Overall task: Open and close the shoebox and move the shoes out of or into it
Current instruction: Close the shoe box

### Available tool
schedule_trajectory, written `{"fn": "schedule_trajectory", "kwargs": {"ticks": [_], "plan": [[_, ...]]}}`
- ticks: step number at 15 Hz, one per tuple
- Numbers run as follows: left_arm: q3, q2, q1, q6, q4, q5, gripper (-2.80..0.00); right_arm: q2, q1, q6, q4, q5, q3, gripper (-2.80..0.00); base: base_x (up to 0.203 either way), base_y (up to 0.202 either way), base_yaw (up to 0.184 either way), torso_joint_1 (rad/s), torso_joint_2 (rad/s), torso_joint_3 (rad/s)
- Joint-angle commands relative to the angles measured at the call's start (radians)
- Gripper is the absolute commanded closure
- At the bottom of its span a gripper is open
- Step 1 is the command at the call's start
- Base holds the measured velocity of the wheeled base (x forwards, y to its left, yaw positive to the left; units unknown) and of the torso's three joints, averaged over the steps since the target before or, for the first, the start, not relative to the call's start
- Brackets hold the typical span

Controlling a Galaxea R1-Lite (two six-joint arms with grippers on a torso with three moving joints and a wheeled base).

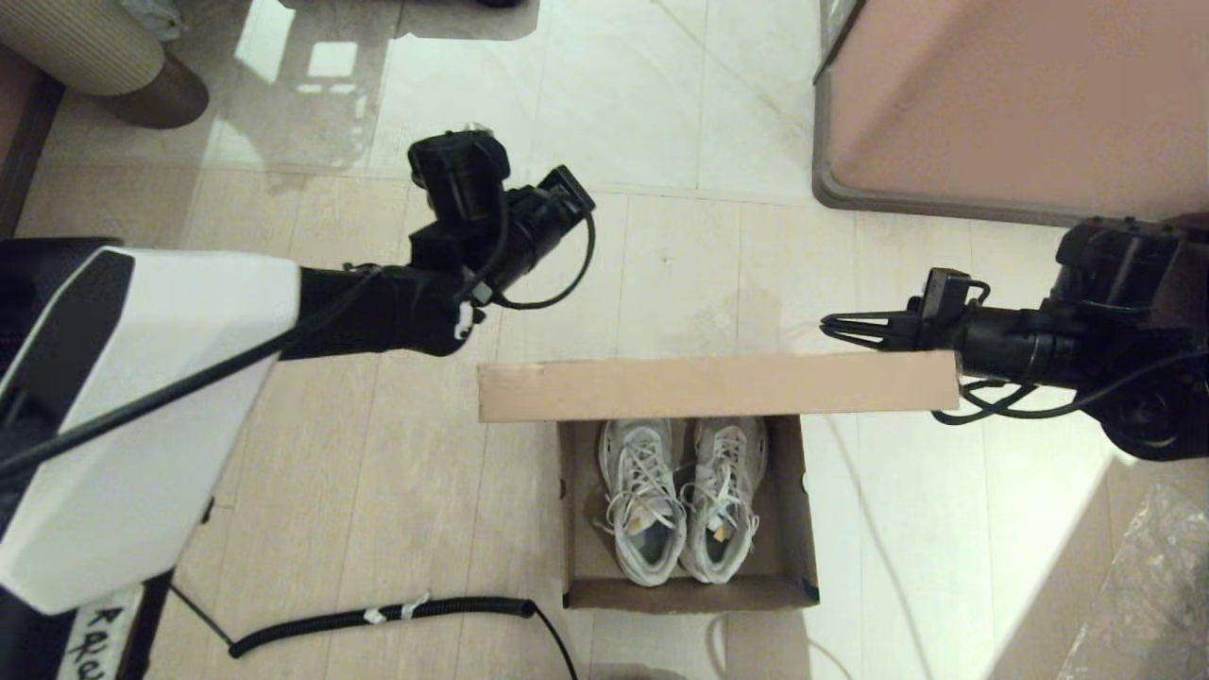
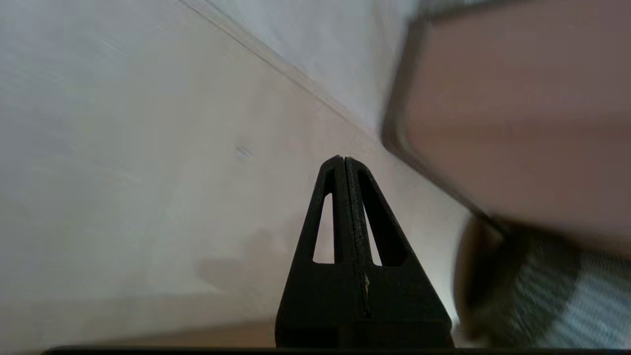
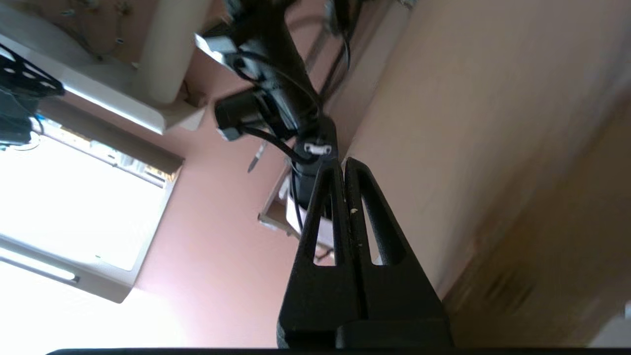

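We find the right gripper (image 1: 831, 329), fingers together, just beyond the box (image 1: 798, 510) lid's (image 1: 718, 387) far edge, nearer than the left gripper (image 2: 341, 160), also closed.

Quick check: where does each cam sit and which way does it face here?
Head: on the head, looking down at the open brown cardboard shoebox holding white mesh sneakers; both arms show.
Left wrist: behind the shut left gripper, facing floor and the pinkish-brown block.
Right wrist: behind the shut right gripper, facing the left arm.
Shared: head and left wrist both show the block.
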Motion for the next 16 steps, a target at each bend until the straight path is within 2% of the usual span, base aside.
{"fn": "schedule_trajectory", "kwargs": {"ticks": [1, 2, 4, 6, 11, 14, 16], "plan": [[0.008, 0.030, -0.053, -0.004, -0.007, 0.003, 0.00, -0.090, 0.000, 0.005, -0.005, 0.014, 0.094, 0.00, 0.000, 0.000, 0.000, 0.000, 0.00, 0.000], [0.021, 0.020, -0.083, -0.004, -0.008, 0.012, 0.00, -0.112, -0.001, 0.002, -0.005, 0.014, 0.127, 0.00, 0.000, 0.000, 0.000, 0.000, 0.00, 0.000], [0.118, -0.026, -0.128, -0.005, -0.008, 0.019, 0.00, -0.156, -0.006, -0.043, -0.005, 0.013, 0.193, 0.00, 0.000, 0.000, 0.000, 0.000, 0.00, 0.000], [0.277, -0.083, -0.167, -0.010, -0.029, 0.020, 0.00, -0.206, -0.007, -0.069, -0.005, 0.010, 0.237, 0.00, 0.000, 0.000, 0.000, 0.000, 0.00, 0.000], [0.705, -0.245, -0.210, -0.005, -0.196, 0.061, 0.00, -0.388, -0.008, -0.072, -0.005, -0.003, 0.365, 0.00, 0.000, 0.000, 0.000, 0.000, 0.00, 0.000], [0.948, -0.431, -0.227, -0.004, -0.253, 0.093, 0.00, -0.558, -0.009, -0.075, -0.005, -0.007, 0.448, 0.00, 0.000, 0.000, 0.000, 0.000, 0.00, 0.000], [1.096, -0.593, -0.208, 0.014, -0.265, 0.100, 0.00, -0.671, -0.044, -0.121, -0.004, -0.012, 0.527, 0.00, 0.000, 0.000, 0.000, 0.000, 0.00, 0.000]]}}
